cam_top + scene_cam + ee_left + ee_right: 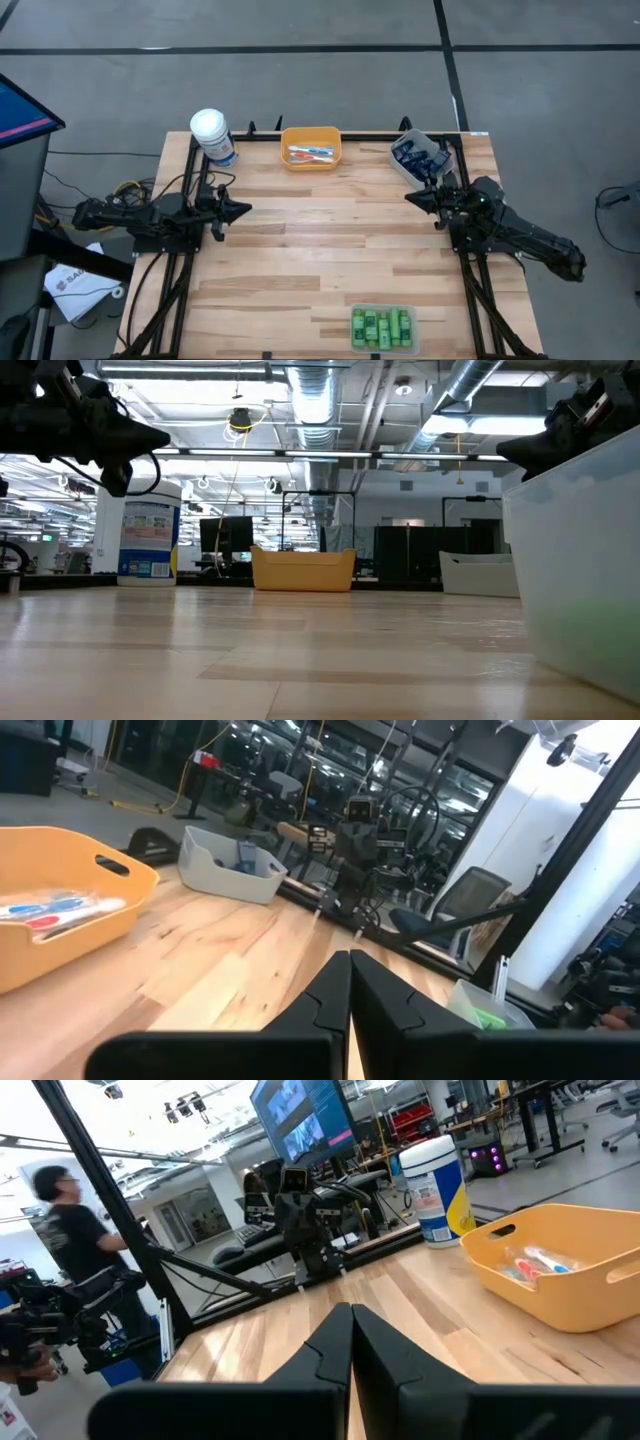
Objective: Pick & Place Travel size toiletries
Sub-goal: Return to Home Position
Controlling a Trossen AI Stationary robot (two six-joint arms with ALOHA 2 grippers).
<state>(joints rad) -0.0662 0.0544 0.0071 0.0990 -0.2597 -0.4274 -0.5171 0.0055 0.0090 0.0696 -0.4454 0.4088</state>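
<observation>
Toothbrushes (310,153), blue-white and orange-red, lying together in the orange bin (310,130) at the far edge of the surface (320,240), close to its middle. Just left of that bin, a tall canister (212,135) with a white lid, upright near the far left corner. At the far right corner, a grey bin (412,134) set at a slant, with dark navy tubes (418,153) heaped inside. At the near edge, right of middle, a clear bin (352,330) with bright green bottles (385,327) packed side by side. Left arm (150,215) folded low over the left edge of the surface, pointing right toward the middle; left jaws clenched, tips pressed together, grasping nothing, raised off the wood. Right arm (510,232) along the right edge, on the near side of the grey bin and close beside it, pointing left; right jaws likewise clenched tip to tip, empty, up off the wood. Both arms well apart from each other and from the orange bin, facing one another across bare planks. Beyond the left side of the surface, out in the room, a person (65,1230) in a dark top, visible in the right wrist view.
</observation>
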